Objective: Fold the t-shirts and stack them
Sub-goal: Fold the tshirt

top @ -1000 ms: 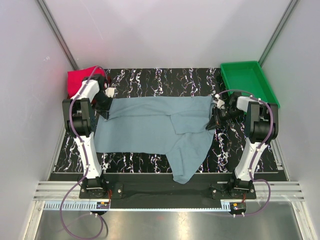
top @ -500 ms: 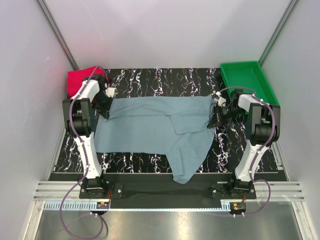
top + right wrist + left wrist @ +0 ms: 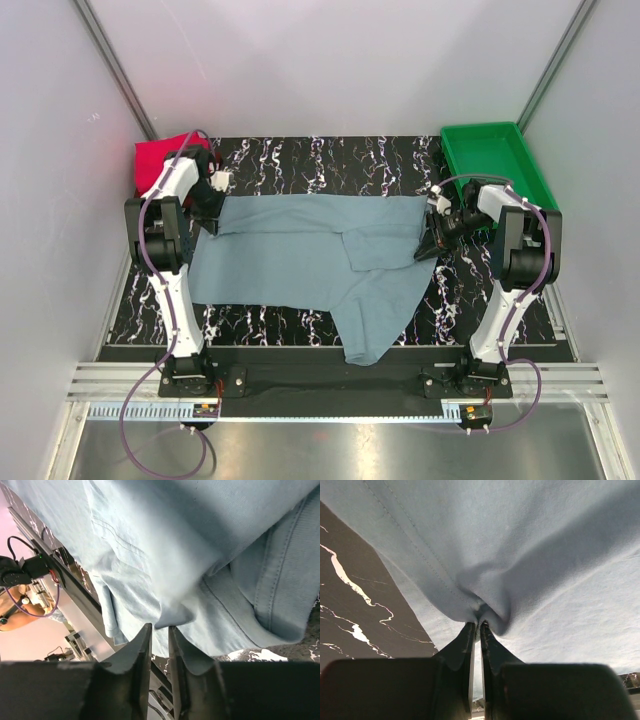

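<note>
At the far left corner of the black marbled table [image 3: 300, 160] you have the red-pink shirt pile [image 3: 158, 157], partly hidden behind the left arm. Just right of it, your left gripper [image 3: 212, 212] is at the far left corner of the grey-blue t-shirt [image 3: 300, 255]. In the left wrist view its fingers [image 3: 465, 645] are pressed together, pinching a puckered bunch of that cloth by a stitched hem.

The t-shirt lies spread across the middle of the table between the two arms. One part trails down towards the near edge.

Your right gripper [image 3: 432, 238] is at the shirt's right edge. In the right wrist view its fingers [image 3: 142, 645] are spread a little, with a fold of cloth right at the tips and none in the gap.

The green plastic tray [image 3: 452, 160] sits at the far right corner, its green floor in plain view, apart from the shirt.
</note>
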